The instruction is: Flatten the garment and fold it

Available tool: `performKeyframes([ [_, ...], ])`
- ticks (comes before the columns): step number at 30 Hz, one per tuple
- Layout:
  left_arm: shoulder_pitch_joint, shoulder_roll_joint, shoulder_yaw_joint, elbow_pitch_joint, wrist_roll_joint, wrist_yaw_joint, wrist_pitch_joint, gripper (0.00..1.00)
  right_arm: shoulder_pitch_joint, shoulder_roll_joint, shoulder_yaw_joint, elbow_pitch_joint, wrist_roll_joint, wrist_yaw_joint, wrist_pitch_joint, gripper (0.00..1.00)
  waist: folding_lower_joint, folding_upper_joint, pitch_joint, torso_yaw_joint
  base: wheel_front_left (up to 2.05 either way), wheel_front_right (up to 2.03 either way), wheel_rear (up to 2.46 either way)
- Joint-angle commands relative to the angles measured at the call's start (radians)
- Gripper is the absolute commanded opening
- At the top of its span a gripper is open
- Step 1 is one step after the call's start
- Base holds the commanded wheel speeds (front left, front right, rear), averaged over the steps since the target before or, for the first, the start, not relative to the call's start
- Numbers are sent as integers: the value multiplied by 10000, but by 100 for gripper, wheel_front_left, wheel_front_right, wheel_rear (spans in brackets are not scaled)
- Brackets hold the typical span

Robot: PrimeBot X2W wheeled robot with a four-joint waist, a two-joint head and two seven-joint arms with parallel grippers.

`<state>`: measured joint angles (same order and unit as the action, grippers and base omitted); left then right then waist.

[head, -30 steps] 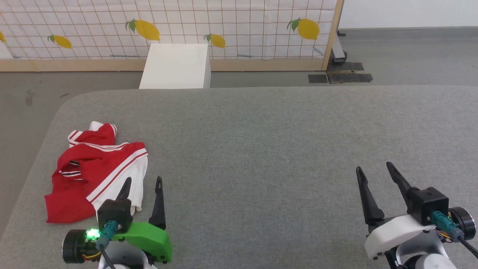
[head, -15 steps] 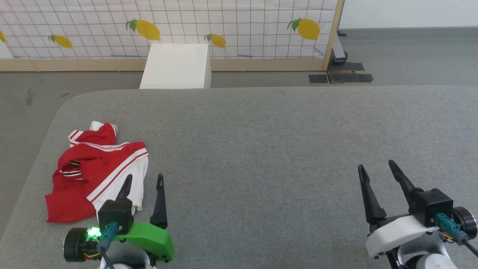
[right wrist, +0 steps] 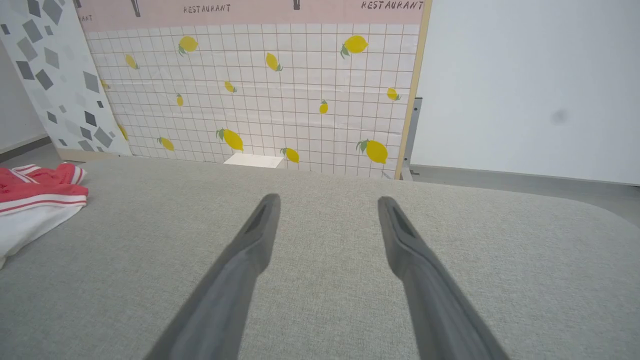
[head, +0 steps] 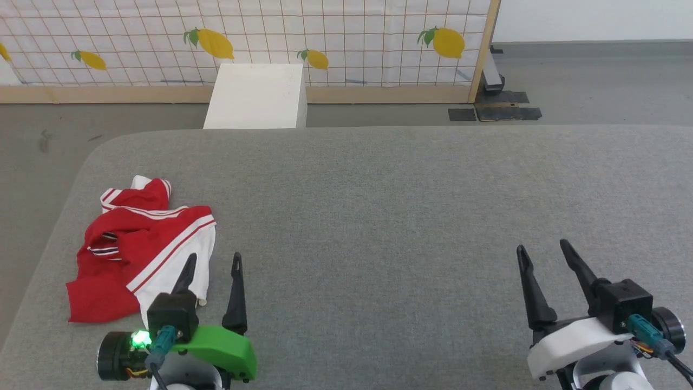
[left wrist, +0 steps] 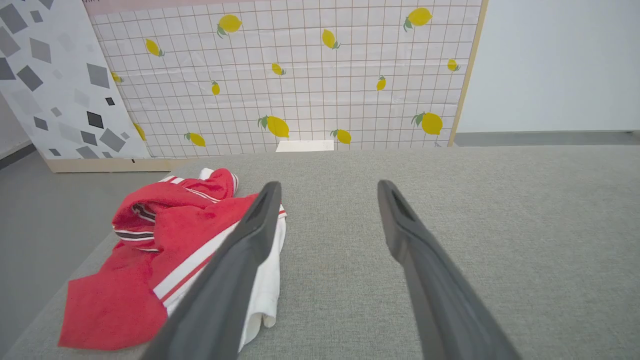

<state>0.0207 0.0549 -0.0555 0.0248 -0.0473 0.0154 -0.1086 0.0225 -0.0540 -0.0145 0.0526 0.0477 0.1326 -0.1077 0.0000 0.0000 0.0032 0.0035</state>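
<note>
- Staged lab set: free-standing, wood-framed backdrop panel (right wrist: 260,100) printed with lemon tiles and "RESTAURANT".
- Bare grey floor (head: 595,81), dark tape patches (head: 492,112), plain white wall (right wrist: 525,85).

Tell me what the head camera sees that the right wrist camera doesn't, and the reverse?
Head view adds: the left gripper, open near the shirt, the whole crumpled shirt, and dark tape patches on the floor.
Right wrist view adds: the RESTAURANT lettering atop the lemon screen, and the table at its rounded far right corner.
Both share: the open right gripper, the grey table, part of the shirt, the lemon screen and the white box.
</note>
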Motion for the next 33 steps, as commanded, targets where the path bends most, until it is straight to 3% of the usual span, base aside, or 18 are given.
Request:
performKeyframes([
  [1, 55, -20, -46, 84, -99, -16, -105, 100, 94, 17, 22, 119, 74, -9, -123, 100, 0, 0, -11, 0, 0, 0, 0],
  [33, -37, -33, -313, 681, -417, 97, -783, 100, 121, 27, -55, 501, 177, -14, -797, 100, 0, 0, -1, 182, 0, 0, 0],
])
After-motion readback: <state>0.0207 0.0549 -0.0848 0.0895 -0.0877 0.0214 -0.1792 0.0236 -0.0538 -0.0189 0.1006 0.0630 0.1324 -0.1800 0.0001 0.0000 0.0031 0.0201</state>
